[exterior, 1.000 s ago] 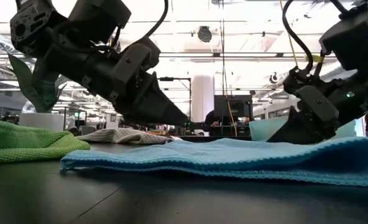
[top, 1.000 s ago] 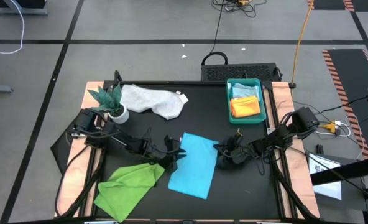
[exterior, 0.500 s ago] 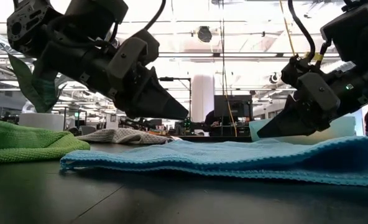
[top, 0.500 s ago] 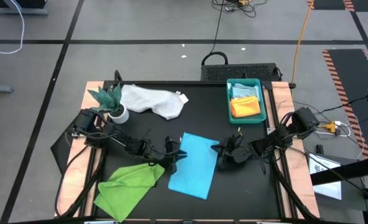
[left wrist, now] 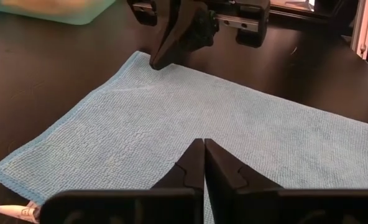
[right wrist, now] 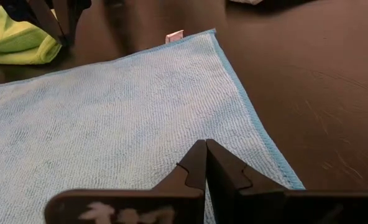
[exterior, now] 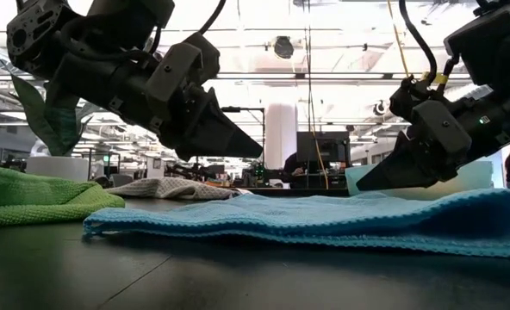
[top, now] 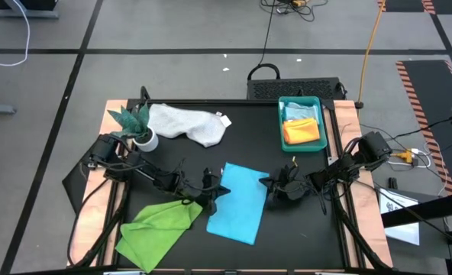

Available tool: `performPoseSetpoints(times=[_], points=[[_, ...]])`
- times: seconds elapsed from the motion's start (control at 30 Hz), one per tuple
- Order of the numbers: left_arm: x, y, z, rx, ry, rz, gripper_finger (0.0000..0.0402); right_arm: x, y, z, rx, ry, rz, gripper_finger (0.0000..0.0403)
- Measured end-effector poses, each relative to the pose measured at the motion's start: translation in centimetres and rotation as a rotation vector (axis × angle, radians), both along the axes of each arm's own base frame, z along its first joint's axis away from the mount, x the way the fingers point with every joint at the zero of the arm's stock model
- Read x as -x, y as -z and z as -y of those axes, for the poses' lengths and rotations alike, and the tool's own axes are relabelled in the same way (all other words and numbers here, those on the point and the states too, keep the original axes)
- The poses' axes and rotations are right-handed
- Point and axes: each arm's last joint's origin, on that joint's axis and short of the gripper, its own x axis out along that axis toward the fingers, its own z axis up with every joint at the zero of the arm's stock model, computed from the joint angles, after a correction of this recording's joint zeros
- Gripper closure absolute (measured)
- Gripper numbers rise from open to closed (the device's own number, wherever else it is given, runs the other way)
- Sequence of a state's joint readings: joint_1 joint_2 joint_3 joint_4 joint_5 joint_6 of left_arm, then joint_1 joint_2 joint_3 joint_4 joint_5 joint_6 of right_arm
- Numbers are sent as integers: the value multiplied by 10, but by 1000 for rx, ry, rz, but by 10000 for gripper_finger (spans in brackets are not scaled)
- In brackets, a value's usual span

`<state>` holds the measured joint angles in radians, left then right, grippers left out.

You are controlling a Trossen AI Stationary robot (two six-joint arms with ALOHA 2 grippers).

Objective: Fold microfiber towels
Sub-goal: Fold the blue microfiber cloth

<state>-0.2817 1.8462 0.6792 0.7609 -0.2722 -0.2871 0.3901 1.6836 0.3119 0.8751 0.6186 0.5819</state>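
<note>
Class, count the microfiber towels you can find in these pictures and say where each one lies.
5. White-grey towel at the table's far side, turquoise towel spread mid-table, lime green towel at the near left, pale blue towel and orange towel in the teal tray. More could lie hidden under those.

Both arms are matte black, built of chunky, angular segments joined by rounded joints, with thin black cables looping alongside the links. The left gripper and right gripper each end in two dark, wedge-shaped fingers tapering to a narrow point, set on a black bar.
</note>
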Motion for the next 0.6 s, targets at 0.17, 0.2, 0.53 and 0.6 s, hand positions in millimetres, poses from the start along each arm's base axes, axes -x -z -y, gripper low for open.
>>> performPoseSetpoints(times=[0.17, 0.2, 0.53, 0.6], points=[[0, 0, 0, 0, 0, 0, 390, 0, 0, 0, 0, 0, 0, 403], [0, 0, 0, 0, 0, 0, 394, 0, 0, 0, 0, 0, 0, 403], [0, 0, 0, 2, -1, 0, 386, 0, 0, 0, 0, 0, 1, 403], [0, 0, 0, 2, -1, 0, 392, 0, 0, 0, 0, 0, 1, 403]])
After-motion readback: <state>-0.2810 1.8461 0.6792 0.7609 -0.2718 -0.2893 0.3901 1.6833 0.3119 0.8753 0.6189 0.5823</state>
